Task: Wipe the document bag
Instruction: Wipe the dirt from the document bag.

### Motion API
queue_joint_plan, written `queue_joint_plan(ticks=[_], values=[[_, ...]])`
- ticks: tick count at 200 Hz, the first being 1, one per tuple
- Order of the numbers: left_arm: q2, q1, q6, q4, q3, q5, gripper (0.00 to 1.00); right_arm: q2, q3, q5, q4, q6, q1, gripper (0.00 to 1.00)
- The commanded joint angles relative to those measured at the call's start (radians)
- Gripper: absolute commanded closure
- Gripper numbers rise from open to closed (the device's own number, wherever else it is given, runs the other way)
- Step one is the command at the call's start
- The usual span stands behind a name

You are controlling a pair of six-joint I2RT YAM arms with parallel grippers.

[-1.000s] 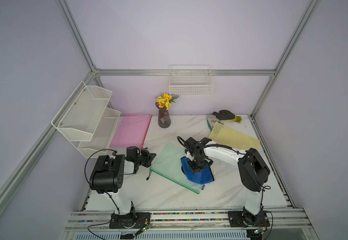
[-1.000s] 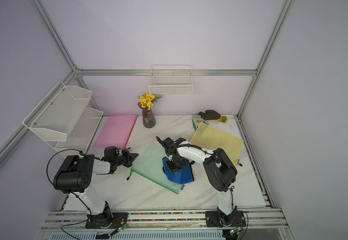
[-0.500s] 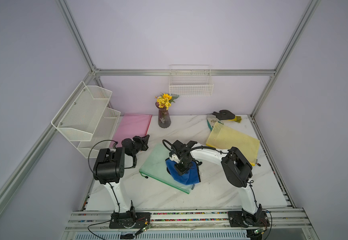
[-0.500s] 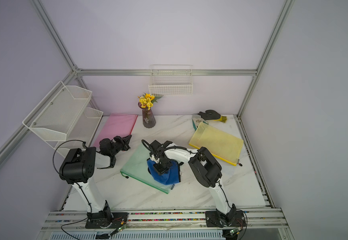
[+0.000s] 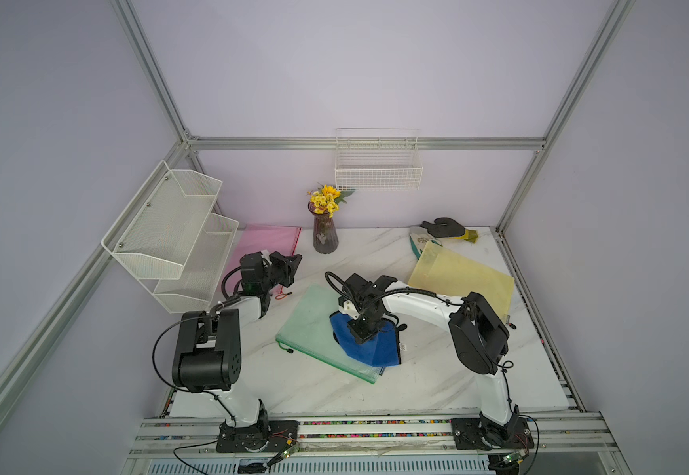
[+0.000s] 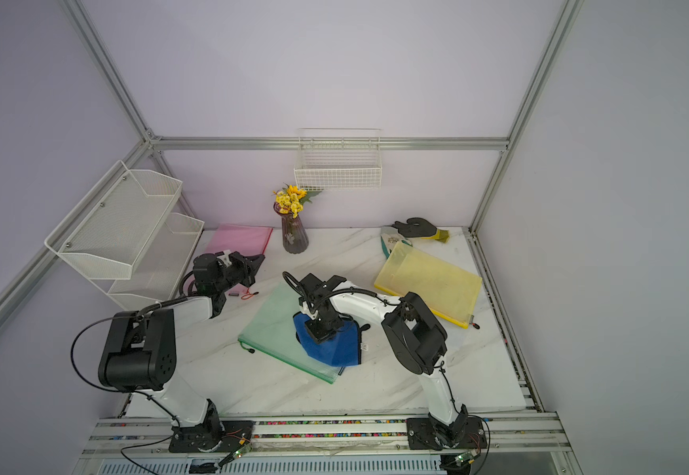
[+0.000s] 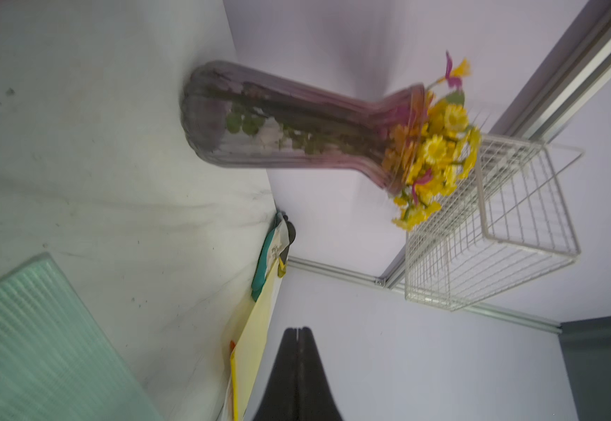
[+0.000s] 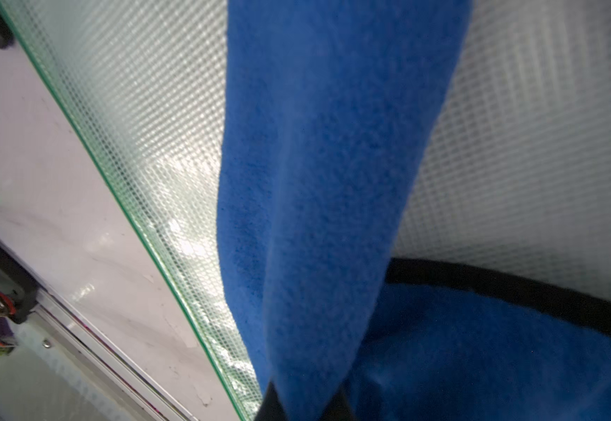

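wipe: about midway, I judge | my right gripper (image 5: 362,331) pinches cloth (image 5: 375,349) on green bag (image 5: 309,325) (its 9 o'clock half uncovered) | left gripper (image 7: 298,333) pressed together, empty, at bag's 10 o'clock

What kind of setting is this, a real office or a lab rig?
Most likely a staged lab cell: an aluminium-profile frame with lilac panels encloses a white marble-look tabletop, two robot arms are bolted to its front rail, and a white mesh file rack and purple glass flower vase serve as props.
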Motion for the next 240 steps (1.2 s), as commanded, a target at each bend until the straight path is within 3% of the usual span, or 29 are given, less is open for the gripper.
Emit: queue_joint_plan(ticks=[1, 16, 44, 61, 108, 130, 152, 162, 179, 187, 222, 240], values=[[-0.043, -0.079, 0.282, -0.268, -0.033, -0.003, 1.0, 0.053, 0.023, -0.111, 0.062, 0.039, 0.004, 1.0], [-0.042, -0.127, 0.314, -0.291, -0.05, -0.035, 1.0, 0.066, 0.02, -0.142, 0.078, 0.055, 0.012, 1.0], [-0.024, -0.188, 0.44, -0.528, -0.019, -0.121, 1.0, 0.073, -0.009, -0.185, 0.112, 0.082, 0.015, 1.0], [-0.009, -0.2, 0.464, -0.637, -0.037, -0.179, 1.0, 0.06, -0.017, -0.127, 0.067, 0.076, 0.015, 1.0], [0.034, -0.206, 0.459, -0.689, -0.107, -0.266, 1.0, -0.082, -0.087, 0.187, -0.14, 0.143, -0.071, 1.0], [0.028, -0.214, 0.476, -0.679, -0.111, -0.265, 1.0, -0.119, -0.148, 0.157, -0.142, 0.145, -0.07, 1.0], [-0.03, -0.219, 0.5, -0.701, -0.1, -0.252, 1.0, -0.051, -0.191, 0.144, -0.105, 0.136, -0.072, 1.0], [-0.087, -0.222, 0.507, -0.745, -0.098, -0.265, 0.9, -0.023, -0.211, 0.144, -0.073, 0.138, -0.082, 1.0], [-0.199, -0.225, 0.526, -0.848, -0.098, -0.302, 0.5, 0.02, -0.231, 0.143, -0.043, 0.13, -0.099, 1.0], [-0.26, -0.225, 0.531, -0.913, -0.098, -0.323, 0.41, 0.037, -0.238, 0.152, -0.04, 0.121, -0.101, 1.0], [-0.457, -0.221, 0.5, -1.177, -0.141, -0.454, 0.37, 0.058, -0.274, 0.175, -0.035, 0.085, -0.122, 1.0], [-0.538, -0.215, 0.42, -1.268, -0.192, -0.524, 0.37, 0.058, -0.277, 0.175, -0.036, 0.076, -0.132, 1.0]])
